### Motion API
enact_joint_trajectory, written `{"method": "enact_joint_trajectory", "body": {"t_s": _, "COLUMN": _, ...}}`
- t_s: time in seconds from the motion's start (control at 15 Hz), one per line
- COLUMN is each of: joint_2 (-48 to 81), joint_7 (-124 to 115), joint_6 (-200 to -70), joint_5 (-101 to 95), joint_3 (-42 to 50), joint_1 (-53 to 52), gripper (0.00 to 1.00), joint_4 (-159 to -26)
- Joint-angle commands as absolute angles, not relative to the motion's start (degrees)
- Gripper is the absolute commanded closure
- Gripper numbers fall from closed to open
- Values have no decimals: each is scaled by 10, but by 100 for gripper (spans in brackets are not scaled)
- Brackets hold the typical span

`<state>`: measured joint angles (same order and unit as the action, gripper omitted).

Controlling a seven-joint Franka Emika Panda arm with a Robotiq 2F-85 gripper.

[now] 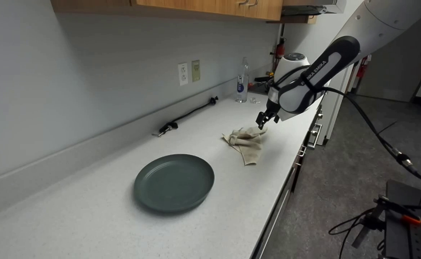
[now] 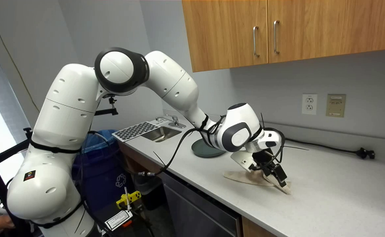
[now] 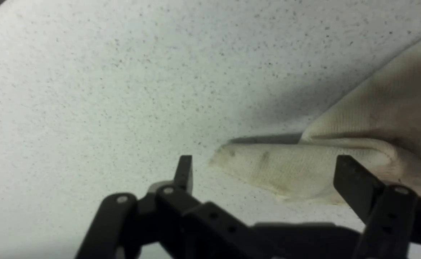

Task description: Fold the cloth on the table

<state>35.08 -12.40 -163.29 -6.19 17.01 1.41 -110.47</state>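
Cloth (image 1: pixel 250 148), beige, one; crumpled, lying on the pale speckled tabletop (image 1: pixel 98 208) close to the claw (image 3: pixel 264 167). In the wrist view a tapering corner bears brownish marks; a fold lies where it joins the rest.

Claw, black; set wide, fingers (image 3: pixel 354 183) well apart, the cloth's corner showing between them; whether they touch it cannot be told.

Plate (image 1: pixel 174 182), dark green, round; apart from the cloth on the same tabletop; seen in both exterior views.

Bottle (image 1: pixel 242 84), clear, upright; near the wall (image 1: pixel 131 72), in an exterior view.

Outlet (image 1: pixel 183 74), white; fixed on the wall.

Sink (image 2: pixel 161 134), metal; let into the tabletop beyond the plate, in an exterior view.
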Motion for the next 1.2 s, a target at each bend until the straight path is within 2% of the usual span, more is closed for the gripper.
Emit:
{"method": "enact_joint_trajectory", "body": {"t_s": 0.0, "joint_2": 367, "joint_7": -160, "joint_6": -1629, "joint_5": -25, "joint_3": 158, "joint_1": 18, "gripper": 0, "joint_4": -1089}}
{"method": "enact_joint_trajectory", "body": {"t_s": 1.13, "joint_2": 445, "joint_7": -255, "joint_6": -1623, "joint_5": 0, "joint_3": 190, "joint_1": -5, "gripper": 0, "joint_4": -1009}}
